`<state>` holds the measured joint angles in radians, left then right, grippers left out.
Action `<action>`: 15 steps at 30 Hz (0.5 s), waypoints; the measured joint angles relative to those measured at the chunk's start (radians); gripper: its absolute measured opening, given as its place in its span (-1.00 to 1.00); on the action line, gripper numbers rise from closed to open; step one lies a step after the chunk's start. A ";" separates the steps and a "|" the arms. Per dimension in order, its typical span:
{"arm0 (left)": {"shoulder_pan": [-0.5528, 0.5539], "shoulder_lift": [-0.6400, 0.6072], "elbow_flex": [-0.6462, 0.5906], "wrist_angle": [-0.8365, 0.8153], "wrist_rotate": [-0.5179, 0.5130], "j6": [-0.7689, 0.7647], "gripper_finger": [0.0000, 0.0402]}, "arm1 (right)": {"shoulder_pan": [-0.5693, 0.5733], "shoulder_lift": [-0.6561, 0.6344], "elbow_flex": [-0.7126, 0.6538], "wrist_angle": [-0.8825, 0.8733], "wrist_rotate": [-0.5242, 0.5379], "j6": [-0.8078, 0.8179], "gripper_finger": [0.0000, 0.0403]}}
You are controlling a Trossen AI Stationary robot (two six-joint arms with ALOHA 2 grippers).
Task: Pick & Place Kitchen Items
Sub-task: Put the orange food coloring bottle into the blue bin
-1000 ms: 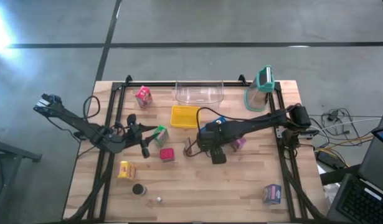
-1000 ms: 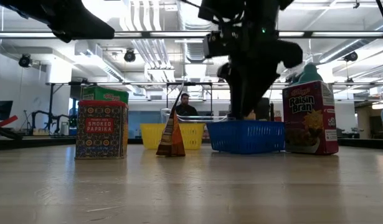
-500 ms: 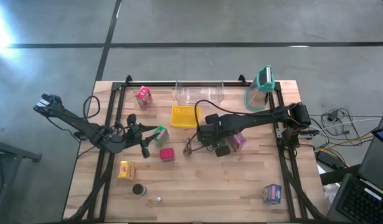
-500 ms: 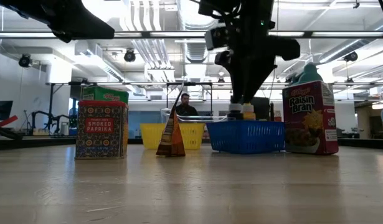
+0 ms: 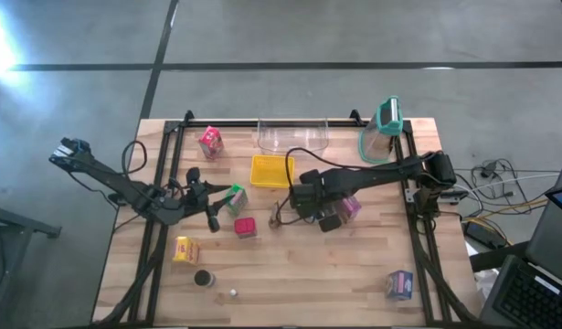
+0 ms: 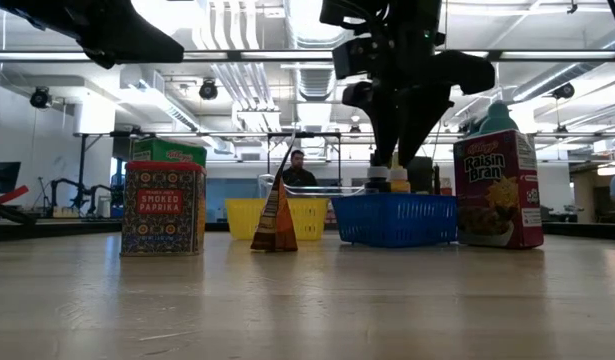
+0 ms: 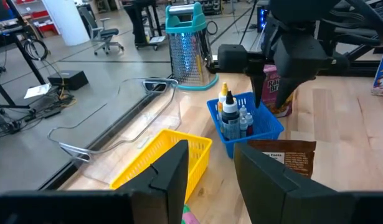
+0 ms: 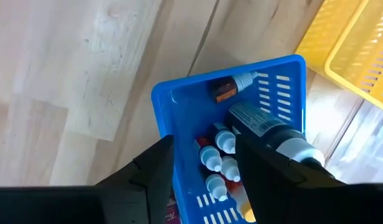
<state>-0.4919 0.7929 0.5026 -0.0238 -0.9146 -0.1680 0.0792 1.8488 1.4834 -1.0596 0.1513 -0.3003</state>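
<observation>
My right gripper (image 8: 203,174) is open and empty, hovering over the blue basket (image 8: 179,93), which holds several small bottles (image 8: 219,158). In the low view it hangs (image 6: 389,165) just above the basket's rim (image 6: 395,218). My left gripper (image 5: 218,196) is open and empty at the table's left, close beside the green carton (image 5: 237,196). Resting on the table are a red carton (image 5: 246,228), a yellow carton (image 5: 185,249), a pink carton (image 5: 210,141), a brown pouch (image 5: 279,217), a dark disc (image 5: 204,278) and a white ball (image 5: 233,293).
A yellow basket (image 5: 271,170) and a clear tray (image 5: 292,137) sit at the far middle, and a teal-lidded grater (image 5: 381,128) stands far right. A Raisin Bran carton (image 6: 497,190) stands beside the blue basket. Another carton (image 5: 399,284) is near right. A person (image 6: 299,170) shows beyond the table.
My right gripper has risen out of the blue basket and now hangs above its rim; it has also shifted a little toward the table's far edge. The bottles stay in the basket.
</observation>
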 joint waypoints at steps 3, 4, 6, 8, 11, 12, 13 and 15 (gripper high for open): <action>0.000 0.000 0.000 0.000 0.000 0.000 -0.33 | 0.000 0.000 0.000 0.006 -0.002 -0.020 -0.13; 0.000 0.000 0.000 0.000 0.000 0.000 -0.32 | 0.000 0.000 0.000 0.016 -0.002 -0.022 -0.12; 0.000 0.000 0.000 0.000 0.000 0.000 -0.33 | 0.000 0.000 -0.005 0.043 -0.002 -0.029 -0.11; 0.000 0.000 0.000 0.000 0.000 0.000 -0.32 | 0.000 0.001 -0.012 0.069 -0.002 -0.038 -0.10; 0.000 0.000 0.000 0.000 0.000 0.000 -0.32 | 0.001 0.001 -0.030 0.094 -0.002 -0.065 -0.08; 0.000 0.000 0.000 0.000 0.000 0.000 -0.32 | 0.001 0.001 -0.037 0.099 -0.002 -0.074 -0.07; 0.000 0.000 0.000 0.000 0.000 0.000 -0.33 | 0.001 0.001 -0.042 0.103 -0.002 -0.084 -0.07; 0.000 0.000 0.000 0.000 0.000 0.000 -0.32 | 0.001 0.002 -0.049 0.107 -0.002 -0.101 -0.07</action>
<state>-0.4915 0.7929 0.5026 -0.0235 -0.9146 -0.1680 0.0803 1.8507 1.4343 -0.9522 0.1490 -0.4014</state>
